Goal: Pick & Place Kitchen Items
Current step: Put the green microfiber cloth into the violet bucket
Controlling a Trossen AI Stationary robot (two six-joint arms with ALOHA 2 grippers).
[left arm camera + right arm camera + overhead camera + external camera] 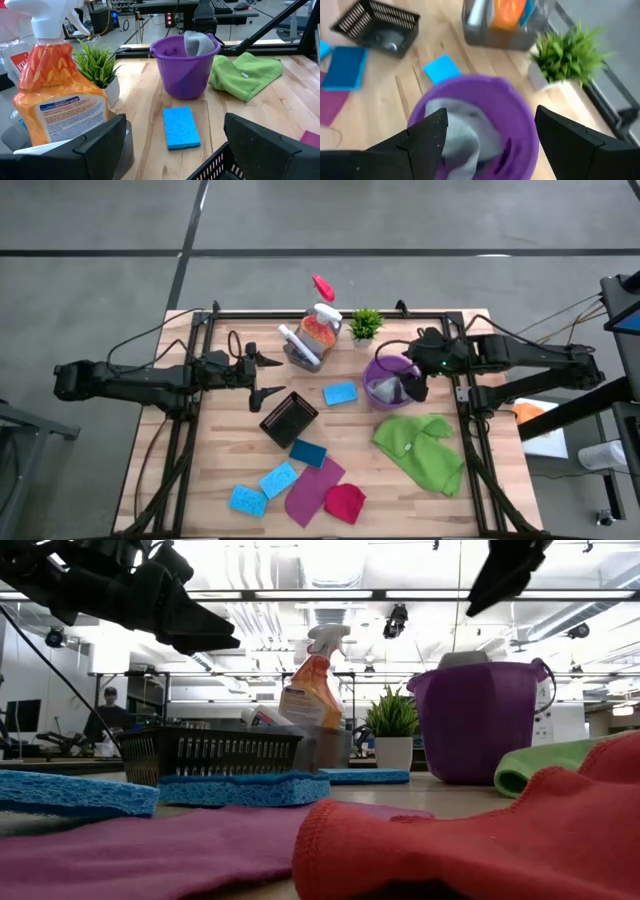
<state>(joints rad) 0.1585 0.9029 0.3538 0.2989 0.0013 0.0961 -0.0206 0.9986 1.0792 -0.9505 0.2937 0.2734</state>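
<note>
A: Where do we find the grey cloth [385,389] right now?

B: We see it bunched inside the purple bucket [378,366], one end poking up above the rim – no clear long axis, it just slumps against the bucket wall. The right gripper [413,381] hangs directly over the bucket with its fingers spread wide and nothing between them.

A: And the left gripper [268,375]?

B: We see it above the table's left half, fingers wide apart and bare, pointing across toward the bucket side.

A: What lies around the bucket?

B: We count a blue sponge [340,393] flat on the wood just beside the bucket, its long axis running roughly left to right in the high view. The green cloth [420,446] sprawls in front of the bucket, close to it. The potted plant [365,324] stands behind the bucket, and next to that a grey caddy [300,356] holds the orange spray bottle [321,326], upright with its white trigger head on top.

A: Anything between the arms?

B: A black basket [289,419] sits tilted near the centre. Nearer the front edge we see three more blue sponges [278,479], a magenta cloth [314,489] and a red cloth [344,502] – all flat, well apart from both grippers
</note>
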